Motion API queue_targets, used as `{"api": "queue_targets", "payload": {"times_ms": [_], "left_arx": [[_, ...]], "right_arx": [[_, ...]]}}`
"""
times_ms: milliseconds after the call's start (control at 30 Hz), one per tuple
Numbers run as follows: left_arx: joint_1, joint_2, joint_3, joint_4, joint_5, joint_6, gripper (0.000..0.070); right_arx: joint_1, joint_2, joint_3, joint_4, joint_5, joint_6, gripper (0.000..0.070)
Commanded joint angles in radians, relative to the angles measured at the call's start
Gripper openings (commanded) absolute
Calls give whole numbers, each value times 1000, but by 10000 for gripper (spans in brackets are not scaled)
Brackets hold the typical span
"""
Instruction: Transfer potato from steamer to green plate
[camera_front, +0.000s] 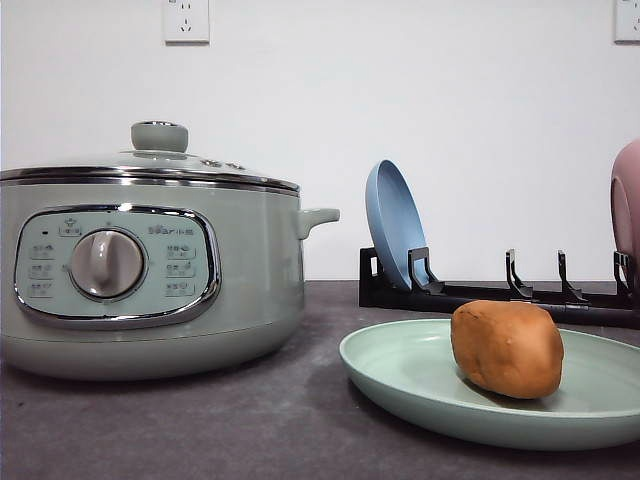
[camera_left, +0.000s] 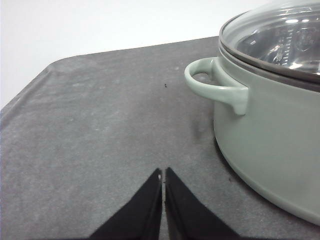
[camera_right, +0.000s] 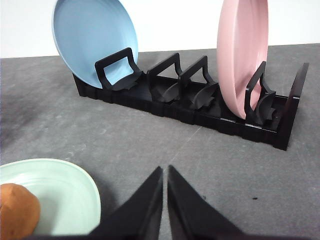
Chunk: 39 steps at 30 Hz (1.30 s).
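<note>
On the green plate (camera_front: 400, 375) the potato (camera_front: 507, 349) is seated, right of the lidded steamer (camera_front: 150, 270). Both grippers, left (camera_left: 163, 173) and right (camera_right: 165, 171), are pinched closed, empty; nothing more should be nudged.

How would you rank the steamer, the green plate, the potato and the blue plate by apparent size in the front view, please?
1. Steamer, largest.
2. Green plate, cut off at the picture's right edge.
3. Potato and blue plate: unsure. They look similar, but the blue plate stands edge-on and farther back in the rack.
</note>
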Motion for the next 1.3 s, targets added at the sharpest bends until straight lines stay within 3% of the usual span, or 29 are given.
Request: {"api": "queue_targets", "payload": {"times_ms": [0, 1267], "left_arx": [[2, -2, -7, -34, 2, -3, 1], [2, -2, -7, -34, 2, -3, 1]], "right_arx": [[-1, -3, -5, 1, 0, -7, 4], [-1, -3, -5, 1, 0, -7, 3]]}}
